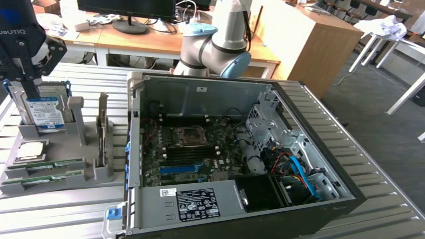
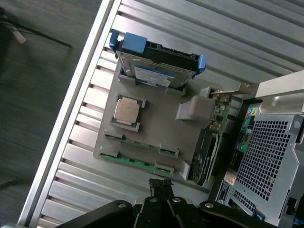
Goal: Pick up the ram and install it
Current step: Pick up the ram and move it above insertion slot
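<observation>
My hand (image 1: 23,74), fingers pressed together and empty, hangs over the hard drive (image 1: 45,112) at the upper left of the exterior view. The ram (image 1: 47,167), a green stick, sits slotted in the grey holder (image 1: 93,174) at lower left, beside the open computer case (image 1: 199,97) on the slatted bench (image 1: 59,214).

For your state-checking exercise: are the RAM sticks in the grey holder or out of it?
In: both RAM sticks sit in slots along the edge of the grey holder.
</observation>
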`<action>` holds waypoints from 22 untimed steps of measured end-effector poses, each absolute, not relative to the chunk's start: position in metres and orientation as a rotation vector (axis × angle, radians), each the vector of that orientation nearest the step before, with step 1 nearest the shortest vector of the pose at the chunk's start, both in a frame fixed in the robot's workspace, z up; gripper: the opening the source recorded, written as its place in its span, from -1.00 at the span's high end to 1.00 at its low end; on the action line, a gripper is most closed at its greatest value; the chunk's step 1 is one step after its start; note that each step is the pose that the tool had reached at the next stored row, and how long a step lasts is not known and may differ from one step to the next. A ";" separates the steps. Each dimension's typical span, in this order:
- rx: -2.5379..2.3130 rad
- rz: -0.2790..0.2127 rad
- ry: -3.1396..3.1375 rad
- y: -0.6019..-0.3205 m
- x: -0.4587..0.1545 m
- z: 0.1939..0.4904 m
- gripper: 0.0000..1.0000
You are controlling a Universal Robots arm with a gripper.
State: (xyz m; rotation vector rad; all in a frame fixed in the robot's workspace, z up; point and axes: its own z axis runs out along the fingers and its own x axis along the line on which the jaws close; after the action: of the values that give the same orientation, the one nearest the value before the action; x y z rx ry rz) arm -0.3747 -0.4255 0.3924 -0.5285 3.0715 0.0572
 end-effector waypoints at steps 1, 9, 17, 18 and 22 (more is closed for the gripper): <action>-0.534 0.057 3.071 -0.425 -0.375 0.392 0.80; -0.577 0.054 3.064 -0.425 -0.375 0.392 0.80; -0.620 0.051 3.056 -0.425 -0.375 0.392 0.80; -0.625 0.050 3.056 -0.425 -0.375 0.392 0.80; -0.647 0.049 3.052 -0.425 -0.375 0.392 0.80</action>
State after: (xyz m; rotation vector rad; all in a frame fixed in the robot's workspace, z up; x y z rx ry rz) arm -0.3748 -0.4255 0.3924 -0.6467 3.0515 0.0491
